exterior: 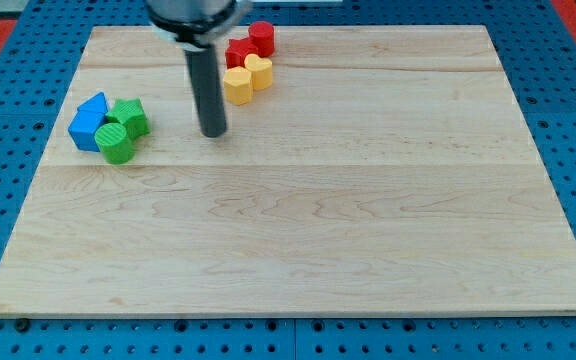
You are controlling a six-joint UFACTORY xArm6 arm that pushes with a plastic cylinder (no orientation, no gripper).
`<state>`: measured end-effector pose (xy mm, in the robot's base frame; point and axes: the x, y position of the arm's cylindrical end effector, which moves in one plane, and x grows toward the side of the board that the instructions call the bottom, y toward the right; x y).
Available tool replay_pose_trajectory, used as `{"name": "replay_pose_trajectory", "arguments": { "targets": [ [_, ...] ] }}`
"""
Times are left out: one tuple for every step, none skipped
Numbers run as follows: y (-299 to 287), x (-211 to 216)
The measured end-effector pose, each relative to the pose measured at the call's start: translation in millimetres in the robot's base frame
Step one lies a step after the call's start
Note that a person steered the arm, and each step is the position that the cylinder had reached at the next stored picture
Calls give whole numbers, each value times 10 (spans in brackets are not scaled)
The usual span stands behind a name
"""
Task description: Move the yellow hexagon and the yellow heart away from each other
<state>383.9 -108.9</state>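
The yellow hexagon [237, 86] and the yellow heart [259, 71] sit touching each other near the view's top, left of centre. My tip [213, 132] rests on the board just below and to the left of the yellow hexagon, a short gap apart from it. The dark rod rises from the tip toward the view's top.
A red star-like block [239, 52] and a red cylinder [261, 38] sit right above the yellow pair, touching them. At the view's left a blue block [89, 122], a green star-like block [128, 117] and a green cylinder [117, 144] cluster together. The wooden board [298, 250] lies on a blue pegboard.
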Motion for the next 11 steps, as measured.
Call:
{"name": "replay_pose_trajectory", "arguments": {
  "targets": [
    [-485, -230],
    [-411, -678],
    [9, -895],
    [400, -896],
    [473, -896],
    [607, -865],
    [650, -762],
    [797, -553],
    [826, -492],
    [1434, -442],
    [1377, -131]
  ]
}}
